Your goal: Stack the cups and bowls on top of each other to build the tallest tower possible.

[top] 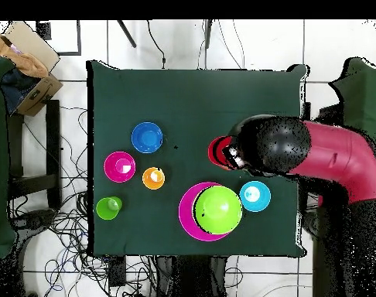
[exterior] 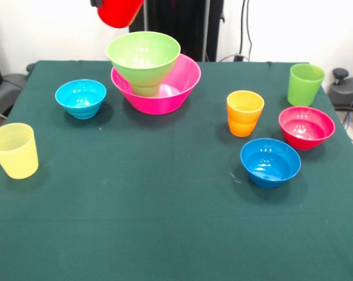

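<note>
Red cup hangs at top of frame above the lime bowl; end effector's grip hidden. An off-centre drop could tip that perched bowl.

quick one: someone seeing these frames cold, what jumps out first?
Probably the stack at the table's far side: a lime green bowl perched on a small cup inside the large pink bowl. Next, the red cup hanging in the air at the top edge, up and left of that stack. The other cups and bowls sit scattered singly on the dark green table.
</note>
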Robot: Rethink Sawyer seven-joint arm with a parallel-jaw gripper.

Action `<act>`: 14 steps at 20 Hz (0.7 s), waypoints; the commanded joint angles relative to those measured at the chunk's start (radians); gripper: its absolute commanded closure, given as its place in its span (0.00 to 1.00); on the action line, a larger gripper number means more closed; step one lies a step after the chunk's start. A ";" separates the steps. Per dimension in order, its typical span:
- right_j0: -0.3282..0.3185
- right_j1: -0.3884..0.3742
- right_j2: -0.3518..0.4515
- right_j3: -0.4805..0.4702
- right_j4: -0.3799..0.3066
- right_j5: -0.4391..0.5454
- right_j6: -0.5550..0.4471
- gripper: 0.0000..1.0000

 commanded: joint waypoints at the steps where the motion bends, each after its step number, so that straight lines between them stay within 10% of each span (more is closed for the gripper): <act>1: 0.055 0.000 -0.051 0.139 0.009 -0.080 0.214 1.00; 14: 0.044 0.008 -0.051 0.176 0.018 -0.142 0.200 1.00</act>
